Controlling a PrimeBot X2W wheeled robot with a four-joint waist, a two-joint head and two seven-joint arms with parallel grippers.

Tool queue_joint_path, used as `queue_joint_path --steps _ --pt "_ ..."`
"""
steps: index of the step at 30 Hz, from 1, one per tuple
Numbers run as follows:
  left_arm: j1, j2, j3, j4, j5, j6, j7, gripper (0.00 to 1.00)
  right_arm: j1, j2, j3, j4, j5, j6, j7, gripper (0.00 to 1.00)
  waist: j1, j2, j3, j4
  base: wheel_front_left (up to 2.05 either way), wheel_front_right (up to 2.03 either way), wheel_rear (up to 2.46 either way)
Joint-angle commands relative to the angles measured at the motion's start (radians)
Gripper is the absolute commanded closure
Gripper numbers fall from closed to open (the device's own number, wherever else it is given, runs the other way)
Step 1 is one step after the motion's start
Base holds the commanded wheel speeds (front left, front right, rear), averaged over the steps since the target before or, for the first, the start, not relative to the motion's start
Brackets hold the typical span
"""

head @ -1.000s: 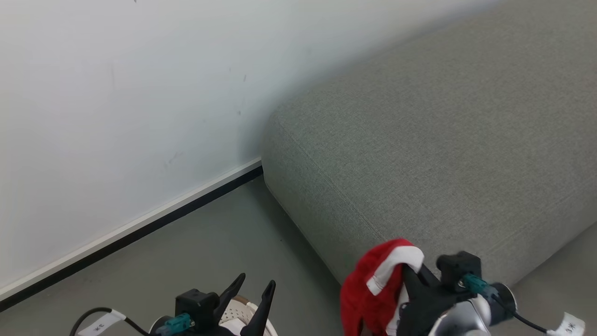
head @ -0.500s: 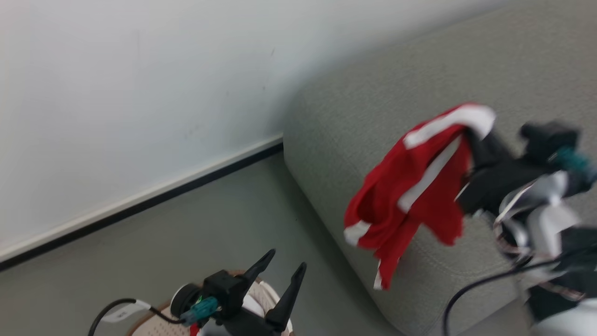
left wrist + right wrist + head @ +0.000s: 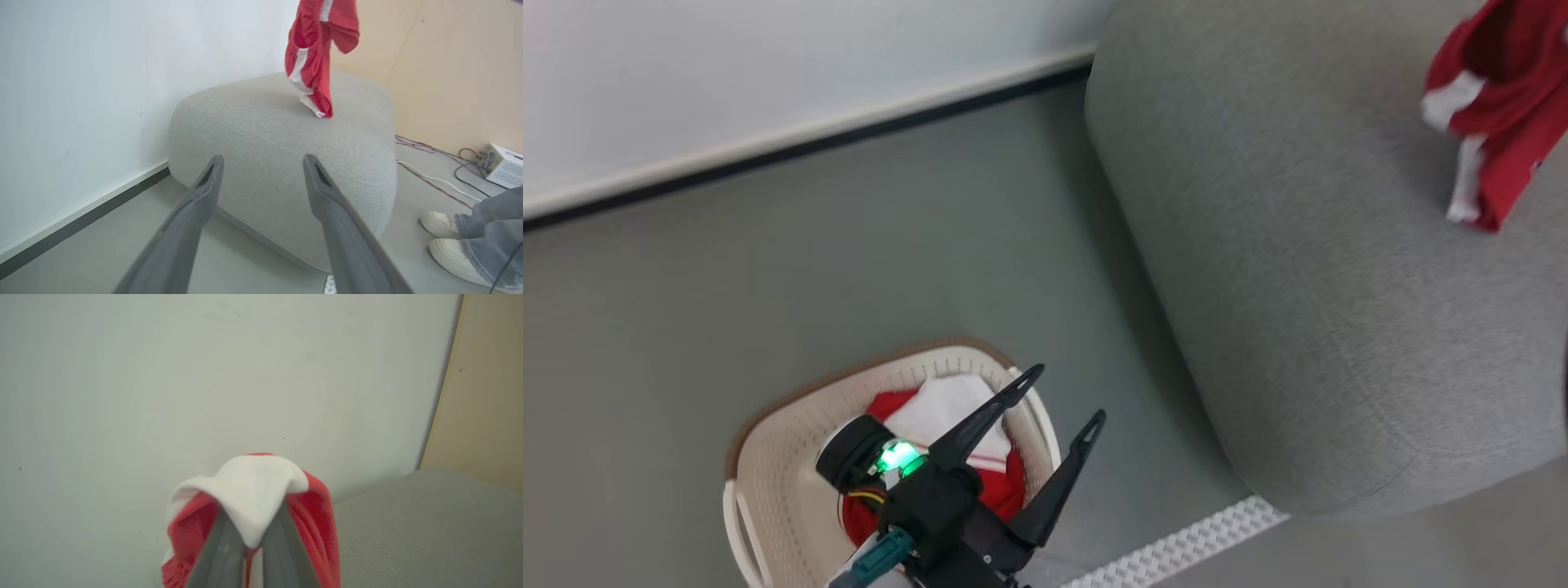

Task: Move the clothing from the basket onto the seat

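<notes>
The cream basket [image 3: 768, 425] stands on the floor at the lower left and holds red and white clothing [image 3: 947, 404]. My left gripper [image 3: 1068, 394] hovers open over its right rim, empty, fingers spread [image 3: 263, 158]. The grey seat [image 3: 1298, 286] lies to the right. One red garment with white panels [image 3: 1503, 106] hangs above the seat top [image 3: 286, 134]; in the left wrist view the garment [image 3: 314, 61] reaches down to about the cushion surface. My right gripper [image 3: 252, 522] is shut on that garment's white band [image 3: 245, 486].
A white wall with a dark baseboard [image 3: 809, 139] runs behind the basket and seat. A white perforated strip [image 3: 1176, 547] lies on the floor by the seat. A person's feet in white shoes [image 3: 449, 237], cables [image 3: 433, 163] and a white box [image 3: 504, 165] are right of the seat.
The head camera has tilted down, bringing the basket into view. My right gripper has carried the red garment up and rightward over the seat. The left gripper stays open.
</notes>
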Motion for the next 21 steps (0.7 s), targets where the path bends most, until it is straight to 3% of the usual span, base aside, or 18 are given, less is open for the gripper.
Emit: queue_joint_path --steps 1,9,14,15,16,17,21 --pt "-0.021 0.009 -0.004 -0.043 0.019 0.003 -0.002 0.0 -0.043 -0.028 -0.016 0.015 -0.031 0.0 0.001 1.0 -0.0004 -0.0003 0.214 0.101 0.0 0.0 0.0" --pt "-0.024 0.021 -0.022 -0.15 0.075 -0.02 -0.014 0.0 -0.101 -0.076 -0.142 0.137 -0.123 0.0 -0.029 1.0 -0.0004 -0.0003 0.31 0.113 0.0 0.0 0.0" --pt "-0.024 0.018 -0.019 -0.149 0.086 -0.024 -0.018 0.0 -0.034 -0.031 -0.242 0.267 -0.18 0.0 -0.051 1.0 -0.0004 -0.0003 0.33 0.112 0.0 0.0 0.0" --pt "-0.027 0.017 -0.017 -0.147 0.084 -0.027 -0.019 0.0 -0.026 -0.027 -0.264 0.29 -0.2 0.0 -0.058 0.94 -0.0004 -0.0003 0.33 0.113 0.0 0.0 0.0" --pt "-0.031 0.017 -0.014 -0.146 0.084 -0.031 -0.019 0.0 -0.016 -0.02 -0.282 0.312 -0.222 0.0 -0.063 0.52 -0.0004 -0.0003 0.329 0.114 0.0 0.0 0.0" --pt "-0.035 0.018 -0.011 -0.143 0.083 -0.03 -0.02 0.0 -0.006 -0.008 -0.3 0.339 -0.239 0.0 -0.061 0.0 -0.0004 -0.0003 0.327 0.114 0.0 0.0 0.0" --pt "-0.037 0.023 -0.005 -0.126 0.074 -0.039 -0.019 0.0 0.01 0.041 -0.352 0.409 -0.284 0.0 -0.08 0.0 -0.0004 -0.0003 0.306 0.111 0.0 0.0 0.0"
